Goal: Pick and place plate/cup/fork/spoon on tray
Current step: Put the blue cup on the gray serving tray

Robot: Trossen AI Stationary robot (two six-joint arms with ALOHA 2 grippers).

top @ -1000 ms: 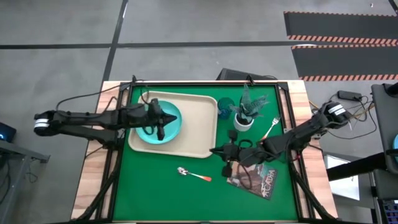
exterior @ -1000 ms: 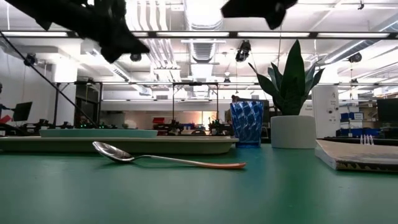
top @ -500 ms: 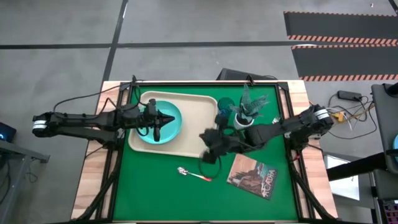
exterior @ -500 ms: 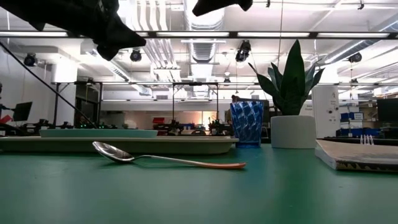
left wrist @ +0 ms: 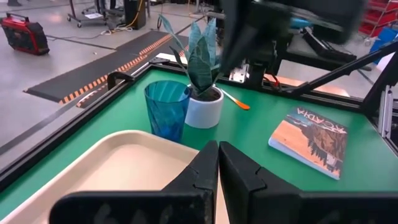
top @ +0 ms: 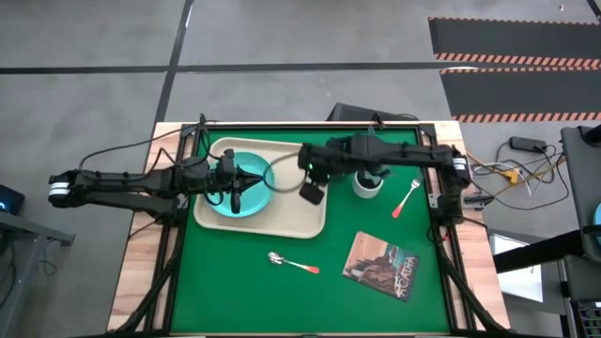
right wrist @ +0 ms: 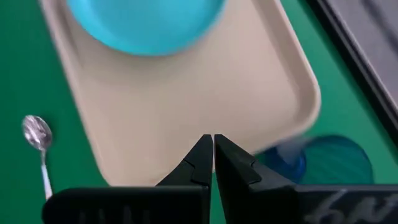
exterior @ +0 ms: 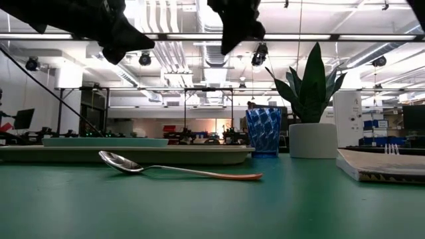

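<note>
Cup (top: 340, 161) mostly hidden under right gripper (top: 309, 194); plate (top: 246, 183) on tray (top: 299, 212), partly under left gripper (top: 266, 177); both pinched closed, empty.

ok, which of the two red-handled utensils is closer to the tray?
The spoon, lying on the green mat just off the tray's long edge. The fork lies further off, beyond the white plant pot.

Tray (top: 299, 218) cream; plate (top: 246, 199) turquoise; cup (left wrist: 166, 109) transl. blue, ribbed; spoon (top: 292, 263) silver w/ orange handle; table (top: 254, 300) green; book (top: 384, 265) brownish picture cover.
</note>
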